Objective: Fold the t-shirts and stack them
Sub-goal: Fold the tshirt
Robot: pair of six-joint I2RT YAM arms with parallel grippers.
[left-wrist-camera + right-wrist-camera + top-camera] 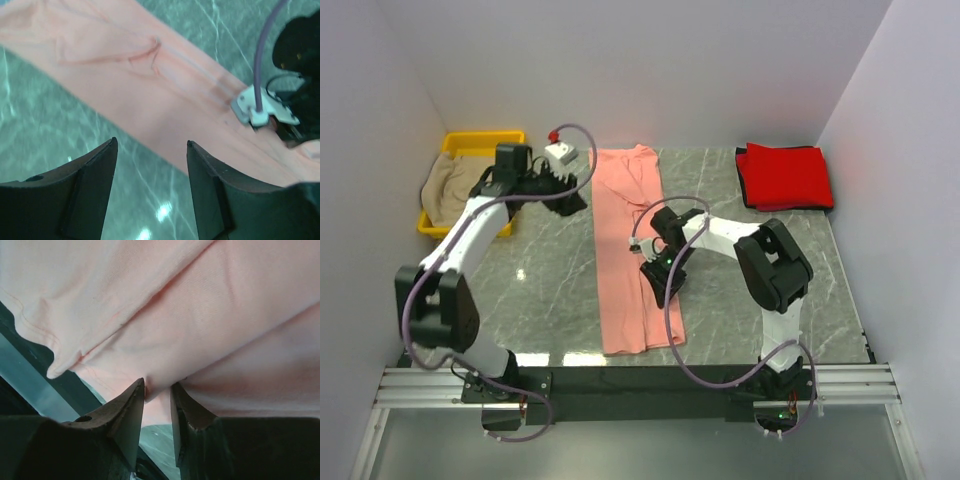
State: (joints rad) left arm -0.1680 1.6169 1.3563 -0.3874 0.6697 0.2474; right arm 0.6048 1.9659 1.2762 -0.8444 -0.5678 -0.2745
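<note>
**Exterior Survey: Twin Arms**

Left arm [470,230] and right arm [720,232]: white moulded link shells, bulky black joint housings. One lilac-grey cable [408,320] runs along each arm in loose loops. Small green indicator light [665,262] lit beside the right wrist. Left gripper [151,142] and right gripper [157,384]: matte black wedge-shaped fingers [85,195], round recessed hole [83,418] near one root.
</note>
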